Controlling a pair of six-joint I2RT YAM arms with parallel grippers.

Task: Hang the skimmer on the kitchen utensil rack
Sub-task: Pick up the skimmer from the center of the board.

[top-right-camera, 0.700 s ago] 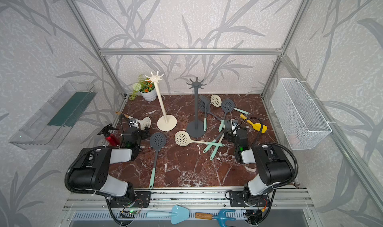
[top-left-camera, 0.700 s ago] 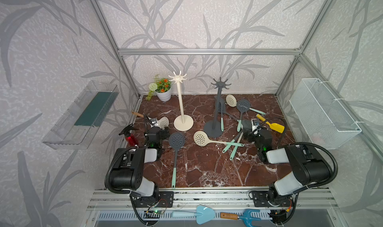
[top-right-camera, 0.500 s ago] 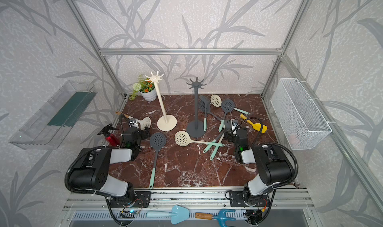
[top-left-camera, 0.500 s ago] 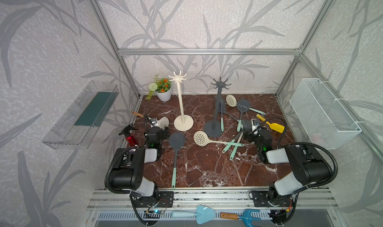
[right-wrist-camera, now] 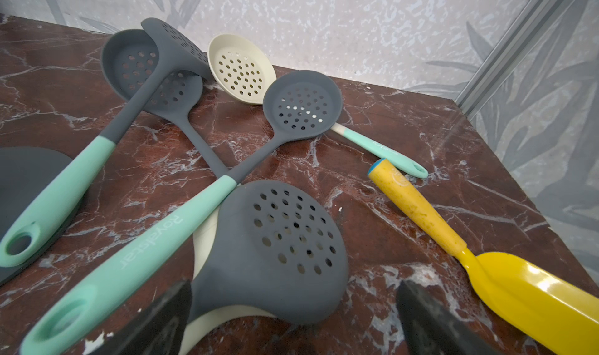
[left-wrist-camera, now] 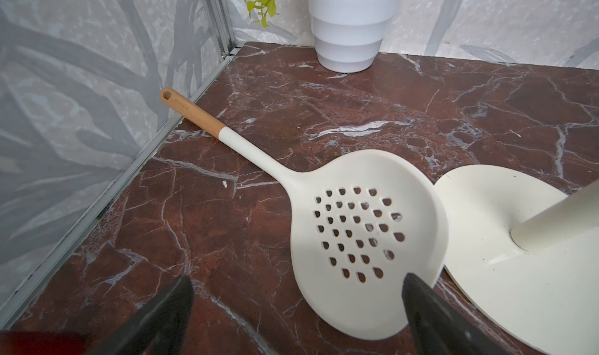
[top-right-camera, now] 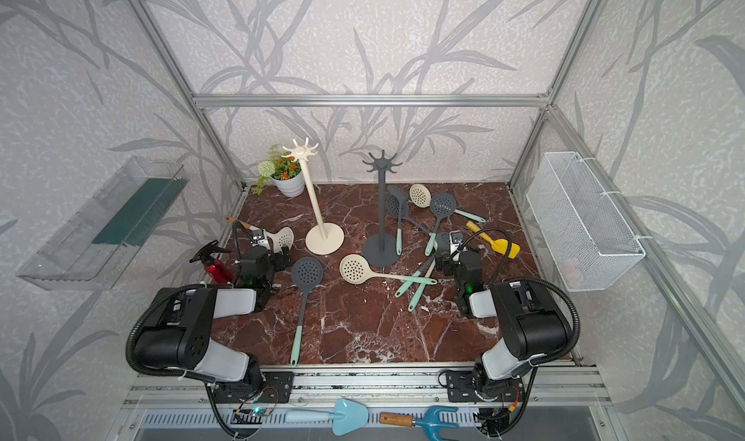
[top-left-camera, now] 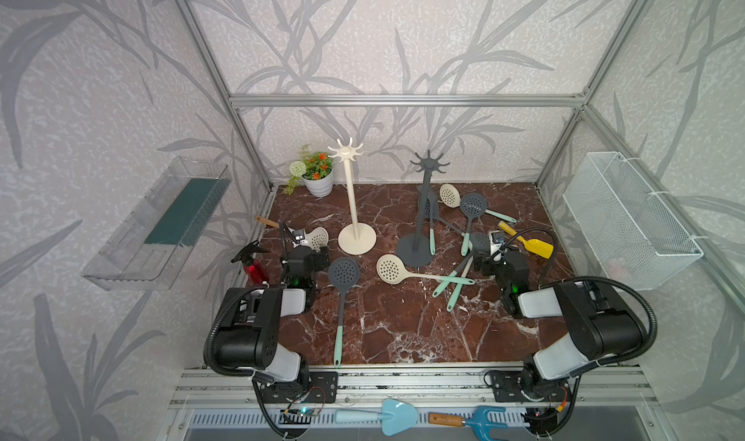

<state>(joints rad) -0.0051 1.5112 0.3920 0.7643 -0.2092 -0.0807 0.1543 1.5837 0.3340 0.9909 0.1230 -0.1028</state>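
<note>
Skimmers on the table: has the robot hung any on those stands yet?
Done: nothing; the hooks of the cream rack and grey rack are bare. In hand: nothing; both tools are open, left tool at the wood-handled skimmer, right tool at a grey skimmer. Left: grasp, lift, hang.

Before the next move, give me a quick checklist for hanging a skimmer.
1. Left claw open, empty: ok.
2. Right claw open, empty: ok.
3. Cream skimmer lying flat, just ahead of left claw: ok.
4. Its handle hole unblocked: ok.
5. Skimmer head clear of cream rack base: cannot tell, their edges overlap in the wrist view.
6. Cream rack upright, hooks bare in both top views: ok.
</note>
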